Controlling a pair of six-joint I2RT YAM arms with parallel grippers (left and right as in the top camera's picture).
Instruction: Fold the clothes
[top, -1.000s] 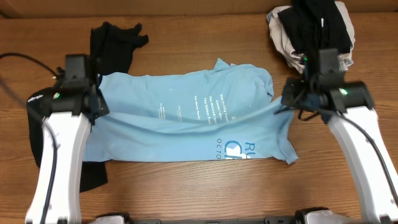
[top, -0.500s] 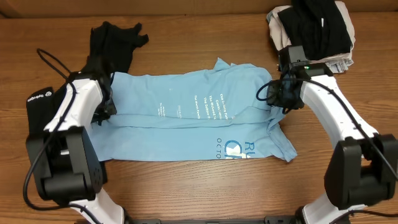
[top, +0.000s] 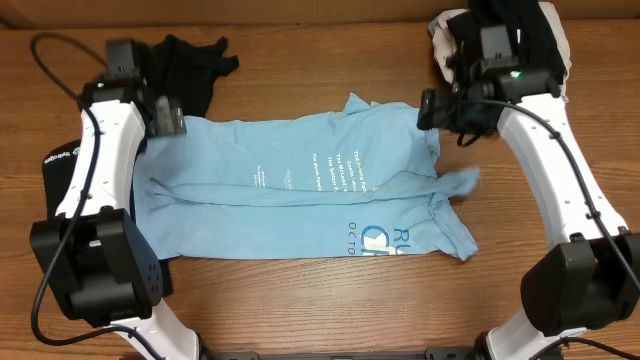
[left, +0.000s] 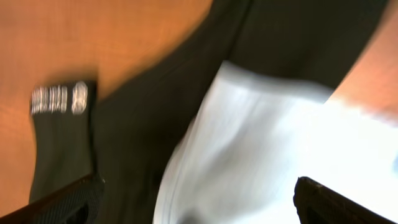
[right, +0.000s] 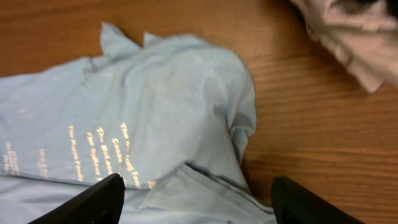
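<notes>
**T-shirt (top: 300, 190) laid out, both pincers spread**

Near the far-left corner of the counter (top: 300, 300), the left gripper (top: 168, 117) hangs spread and empty over the light blue cloth's left end, which overlaps a black garment (top: 190, 65). The T-shirt lies across the counter's middle, with a ridge running lengthwise. The right gripper (top: 430, 108), also spread and empty, hovers above the shirt's far-right end, near the clothes pile (top: 552, 45) in the far-right corner.

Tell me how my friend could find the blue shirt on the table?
Look at the brown wooden table and go to its middle. The blue shirt lies spread out there, between the black clothes on the left and the pile of clothes in the far right corner. It is the only light blue thing, and it has small rows of writing printed on it.
</notes>
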